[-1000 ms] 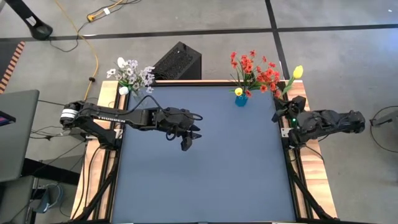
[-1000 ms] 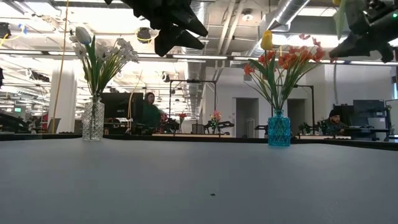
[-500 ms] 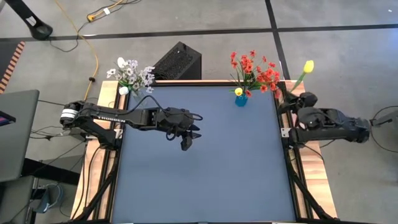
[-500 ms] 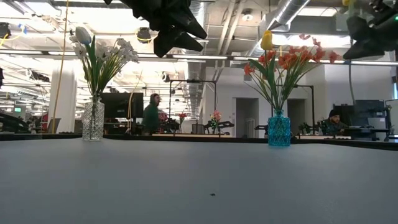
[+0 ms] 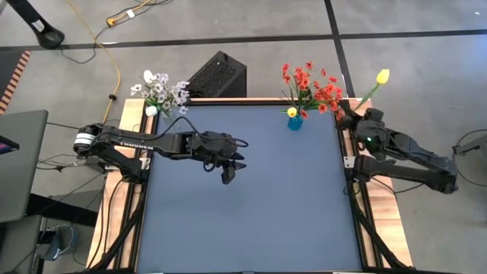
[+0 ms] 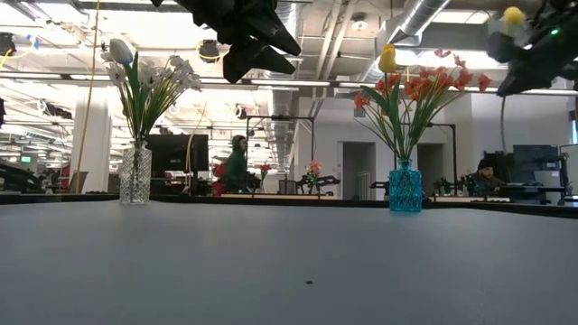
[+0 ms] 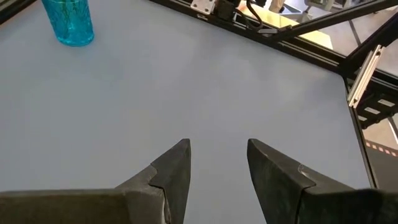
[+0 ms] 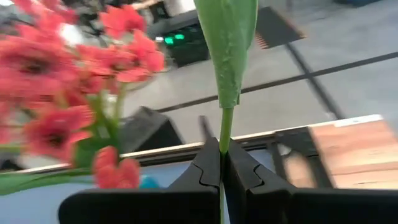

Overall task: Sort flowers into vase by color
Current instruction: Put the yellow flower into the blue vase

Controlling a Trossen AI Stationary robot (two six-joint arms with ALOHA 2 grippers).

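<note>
My right gripper [image 5: 352,116] is at the table's far right corner, shut on a yellow tulip [image 5: 383,76] whose bloom also shows in the low view [image 6: 513,15]. Just to its left a blue vase [image 5: 294,122] stands on the table near the far edge. It holds red-orange flowers [image 5: 312,85] and one yellow bloom [image 5: 291,112]. A clear vase [image 6: 135,174] of white flowers [image 5: 160,90] stands at the far left corner. My left gripper [image 5: 228,170] hovers open above the table's middle left, touching nothing. My right gripper pinches the tulip's thin green stem [image 8: 224,134] between its two fingers, just below a broad green leaf [image 8: 227,43]. The flower is lifted clear of the table. Its stem slants away from the fingers toward the far right, with the bloom at the free end.
A black perforated box [image 5: 218,74] sits behind the far edge between the two vases. Wooden side rails [image 5: 380,221] run along the table's left and right. The blue tabletop [image 5: 251,213] is bare toward the near edge. People move in the room behind the table.
My right arm has swung, carrying its gripper and the tulip toward the far edge and slightly to the right. The bloom has moved farther out past the far right corner. The gripper has stayed shut on the stem.
</note>
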